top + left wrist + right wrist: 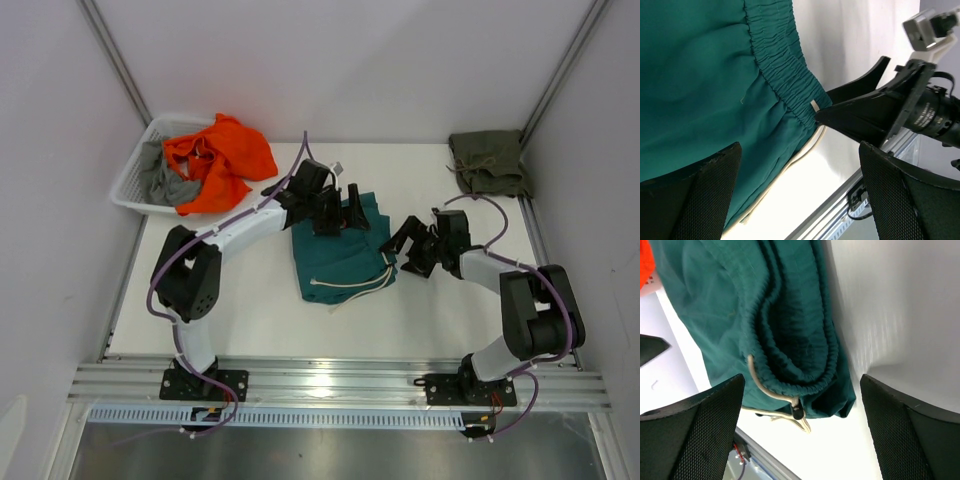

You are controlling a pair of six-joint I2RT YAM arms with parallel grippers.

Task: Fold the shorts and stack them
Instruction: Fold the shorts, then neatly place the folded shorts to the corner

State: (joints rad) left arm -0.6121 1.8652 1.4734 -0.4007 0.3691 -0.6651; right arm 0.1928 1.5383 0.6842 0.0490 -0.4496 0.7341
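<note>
Right, nearest the arms, the teal shorts (335,255) lie roughly folded in the middle of the desk (250,320), with the off-white cord (352,285) trailing off their near edge. The right claw (405,248) hovers just beside their right side, spread wide with nothing in it. Its own camera shows the elastic waistband (790,360) doubled over on itself. A little farther in, the left claw (342,215) hangs over the far edge of the cloth, equally wide and empty.

The fold looks partly done, I'd say. To do it cleanly, each claw wants a bite on a waistband corner, through both layers, cord kept out of the pinch. Then a pull apart to flatten before folding further.

Far right corner: the olive shorts (488,162), a compact bundle, probably where the stack goes. Far left corner: a white basket (128,185) holding an orange garment (225,155) and a grey garment (165,182).
</note>
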